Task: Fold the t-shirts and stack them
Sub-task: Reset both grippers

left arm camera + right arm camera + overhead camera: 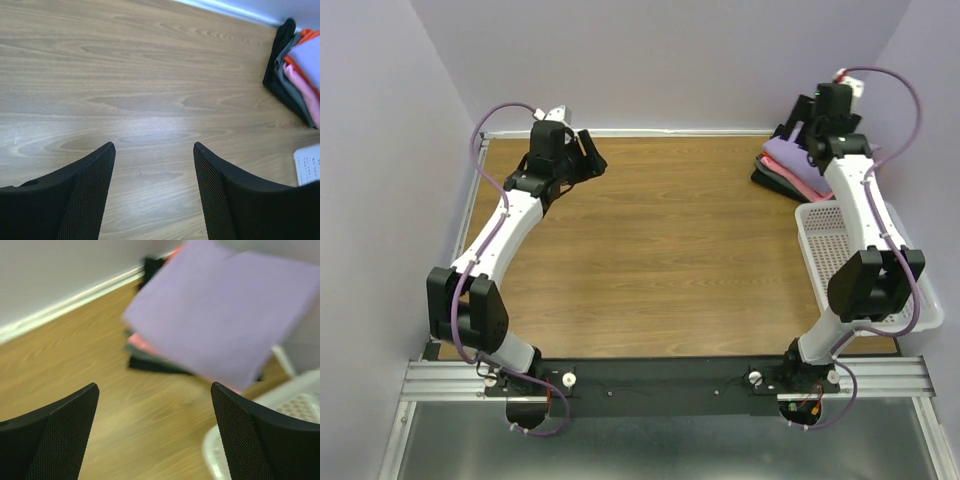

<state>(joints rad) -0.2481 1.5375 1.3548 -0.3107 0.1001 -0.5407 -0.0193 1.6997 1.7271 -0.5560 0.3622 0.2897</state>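
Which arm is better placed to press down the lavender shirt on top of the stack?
Right. The right claw, open, hovers by the lavender t-shirt topping the stack; the left claw, also open, is over the table far across.

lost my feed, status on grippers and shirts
Left gripper open, empty. Right gripper open, empty, by the stack. Lavender t-shirt folded on top. Basket beside stack, nothing blocking.

The top view looks down from above and behind the arm bases [535,375] over the whole worktop [670,250]. Both wrist views sit low behind their own jaws, sharing the stacked t-shirts [300,75] (far right corner).
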